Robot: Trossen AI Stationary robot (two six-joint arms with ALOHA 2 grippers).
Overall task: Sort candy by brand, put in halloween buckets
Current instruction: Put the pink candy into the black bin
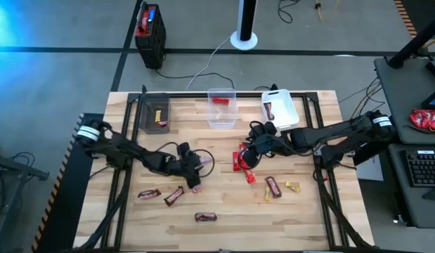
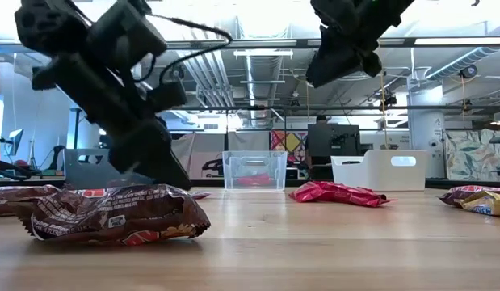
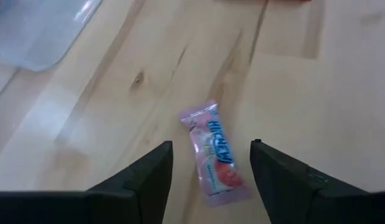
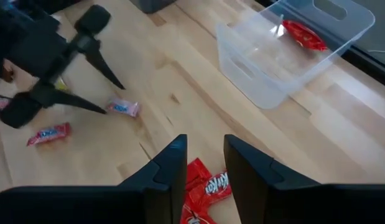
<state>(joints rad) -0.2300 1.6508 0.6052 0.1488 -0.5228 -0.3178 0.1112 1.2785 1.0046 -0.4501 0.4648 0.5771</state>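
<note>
Candy lies scattered over the bench (image 1: pixel 126 232): a pink Hi-Chew piece (image 3: pixel 214 155) sits between the open fingers of the left claw (image 3: pixel 211 171), flat on the wood, not yet gripped. Right claw (image 4: pixel 204 165) hovers above the red KitKat bars (image 4: pixel 204 186), fingers apart and holding nothing. Brown bars (image 1: pixel 173 195) rest nearer the front edge. Three buckets stand along the far side: dark grey bucket (image 1: pixel 144 121), clear bucket (image 1: pixel 222 121) with one red piece inside, white bucket (image 1: pixel 291 116) with a brown bar. Risks, as I judge them: the pink piece is thin and slick, so the left fingers may close over the wrapper's edge and flick it aside. The red bars overlap, so the right claw could lift two or drag one. Both arms work near mid-bench; crossing toward the buckets might bring them into contact.
</note>
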